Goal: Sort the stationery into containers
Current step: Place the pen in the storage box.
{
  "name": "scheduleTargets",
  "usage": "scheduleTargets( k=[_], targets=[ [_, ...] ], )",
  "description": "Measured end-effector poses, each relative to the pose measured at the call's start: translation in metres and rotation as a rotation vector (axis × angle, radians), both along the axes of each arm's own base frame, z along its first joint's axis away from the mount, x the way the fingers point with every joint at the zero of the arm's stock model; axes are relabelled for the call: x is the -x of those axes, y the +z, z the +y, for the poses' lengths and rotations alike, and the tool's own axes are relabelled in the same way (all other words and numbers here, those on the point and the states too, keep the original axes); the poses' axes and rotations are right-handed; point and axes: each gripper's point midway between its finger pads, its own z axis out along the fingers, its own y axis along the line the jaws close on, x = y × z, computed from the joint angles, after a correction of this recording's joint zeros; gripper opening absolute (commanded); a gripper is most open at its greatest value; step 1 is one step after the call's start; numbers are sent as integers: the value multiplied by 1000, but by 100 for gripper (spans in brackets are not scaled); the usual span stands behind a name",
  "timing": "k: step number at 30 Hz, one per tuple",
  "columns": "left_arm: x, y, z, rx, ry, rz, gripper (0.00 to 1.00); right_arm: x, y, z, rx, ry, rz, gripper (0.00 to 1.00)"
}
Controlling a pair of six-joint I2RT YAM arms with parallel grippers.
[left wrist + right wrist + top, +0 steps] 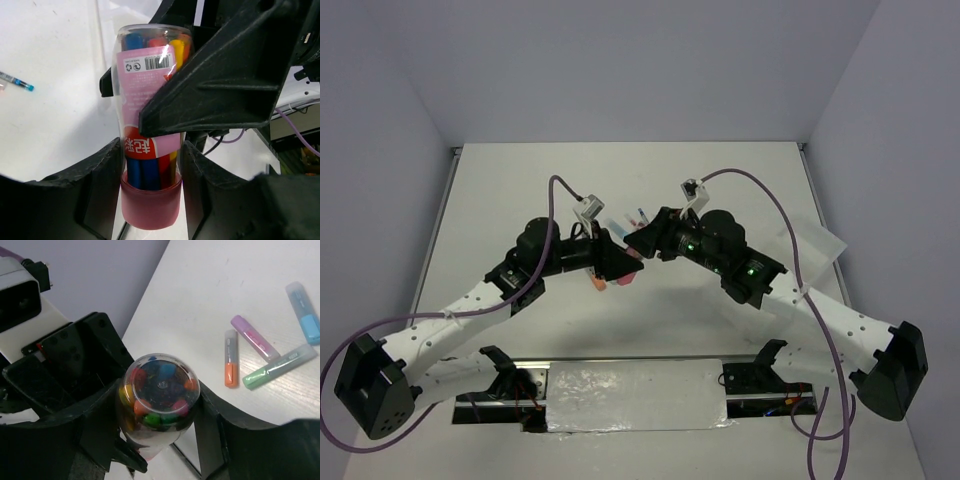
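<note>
Left gripper (151, 172), right gripper (160, 402) both clamping the tube (145, 100) above the table (210, 295); highlighters (254, 337) lying close together

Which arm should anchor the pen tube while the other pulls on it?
Probably left. The left gripper clamps the pen tube just above its pink cap; the right gripper only brackets the clear end, grip uncertain.

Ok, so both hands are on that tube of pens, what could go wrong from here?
The left hand grips the tube near its pink cap and the right hand its clear end, so pulling out of line may twist it loose. If the cap pops off suddenly, the pens inside could spill and scatter among the loose highlighters on the table.
</note>
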Motion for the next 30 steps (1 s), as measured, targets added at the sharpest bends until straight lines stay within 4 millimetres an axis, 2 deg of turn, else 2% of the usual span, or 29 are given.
scheduleTargets(
  k=[1,2,3,5,7,9,10,12,14,15,16,18,22,25,27,30],
  targets=[
    [-1,1,1,1,7,-2,55,0,1,1,-2,1,-4,0],
    [-3,1,1,0,14,-2,88,-2,1,2,-2,-1,-7,0],
    [-5,1,2,-4,23,-8,99,-3,2,2,-4,-7,-8,0],
    [-6,5,1,-14,31,-1,99,-6,0,1,3,-25,-5,0],
    [-12,10,3,-40,73,8,99,-14,-10,-9,45,-86,16,0],
    [-25,17,11,-94,161,23,99,-30,-13,-36,101,-211,40,0],
    [-34,20,19,-124,232,30,99,-45,-15,-62,137,-311,55,0],
    [-47,24,37,-192,363,50,99,-77,-13,-133,196,-562,66,0],
    [-52,21,60,-266,473,67,99,-99,-11,-221,281,-839,80,0],
    [-50,19,73,-304,513,73,99,-102,-8,-264,332,-974,86,0],
    [-47,16,83,-340,538,70,99,-101,-7,-296,386,-1069,94,0],
    [-36,13,107,-414,577,63,99,-94,-5,-344,528,-1203,114,0],
    [-19,14,140,-513,613,11,99,-96,-2,-403,756,-1342,160,0],
    [-12,8,155,-562,619,-31,99,-101,-17,-436,898,-1384,236,0],
    [-9,-8,161,-602,616,-36,99,-102,-32,-449,987,-1381,284,0],
    [-3,-35,167,-672,596,-11,99,-108,-45,-458,1098,-1354,316,0]
  ],
)
